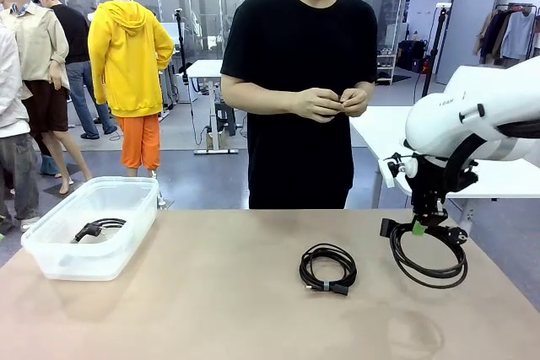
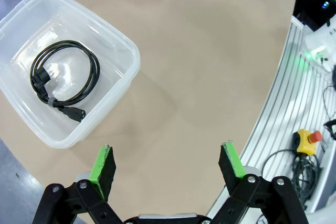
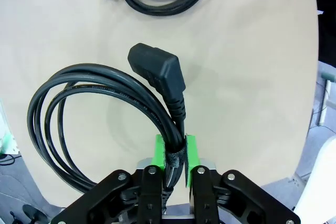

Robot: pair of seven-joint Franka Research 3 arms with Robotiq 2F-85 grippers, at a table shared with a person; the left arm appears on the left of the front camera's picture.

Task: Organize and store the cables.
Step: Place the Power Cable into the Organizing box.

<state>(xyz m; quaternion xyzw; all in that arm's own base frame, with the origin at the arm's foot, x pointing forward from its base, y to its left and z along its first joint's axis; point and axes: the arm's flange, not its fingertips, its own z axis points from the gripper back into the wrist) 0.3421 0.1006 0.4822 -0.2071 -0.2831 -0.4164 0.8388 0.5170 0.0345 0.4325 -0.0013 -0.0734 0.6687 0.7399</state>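
Cables: held coil [image 1: 439,277] in the right gripper [image 1: 419,227], loose coil [image 1: 329,286] on the table [image 1: 211,309], stored coil [image 1: 101,226] in the clear plastic bin [image 1: 84,263].

Well to the right of the bin, the right gripper is clamped on the held coil's tied section, with the angled plug [image 3: 157,66] just above its green pads [image 3: 159,153]. The loose coil lies flat on the table between that gripper and the bin. The stored coil rests on the bin's floor. Just beside the bin, the left gripper [image 2: 168,163] hangs over bare tabletop, its fingers spread wide and holding nothing. Beyond the table a person's hands [image 1: 329,103] are joined.
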